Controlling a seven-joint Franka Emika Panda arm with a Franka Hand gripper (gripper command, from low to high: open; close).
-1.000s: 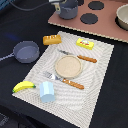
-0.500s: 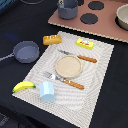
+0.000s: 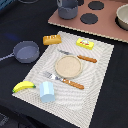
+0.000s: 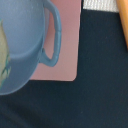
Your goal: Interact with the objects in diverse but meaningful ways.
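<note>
table point(image 3: 20, 15): dark surface carrying all items in the exterior view.
placemat point(image 3: 100, 85): pale woven mat lying on the table, turned at an angle.
plate point(image 3: 68, 66): round tan disc at the middle of the placemat.
knife point(image 3: 82, 57): grey blade with orange handle, just beside the plate on its far side.
fork point(image 3: 64, 80): grey tines with orange handle, just beside the plate on its near side.
banana point(image 3: 23, 86): yellow, at the near corner of the placemat toward the exterior view's left.
cup point(image 3: 47, 91): light blue, on the placemat just beside the banana.
bread loaf point(image 3: 51, 39): orange-brown, at the far edge of the placemat toward the exterior view's left.
packet point(image 3: 85, 44): flat, yellow with a red mark, on the far part of the placemat.
pan point(image 3: 26, 51): dark grey, round, on the table touching or just off the placemat's edge at the exterior view's left.
stove board point(image 3: 107, 22): pink board with dark round burners, beyond the placemat.
pot point(image 3: 67, 9): blue-grey, with side handle, on the corner of the stove board; the wrist view shows this pot point(image 4: 20, 45) and its loop handle point(image 4: 52, 37) close up over the pink board.
bowl point(image 3: 122, 16): pale, at the exterior view's right edge on the stove board.
jaws: not seen in either view; state cannot be told.
</note>
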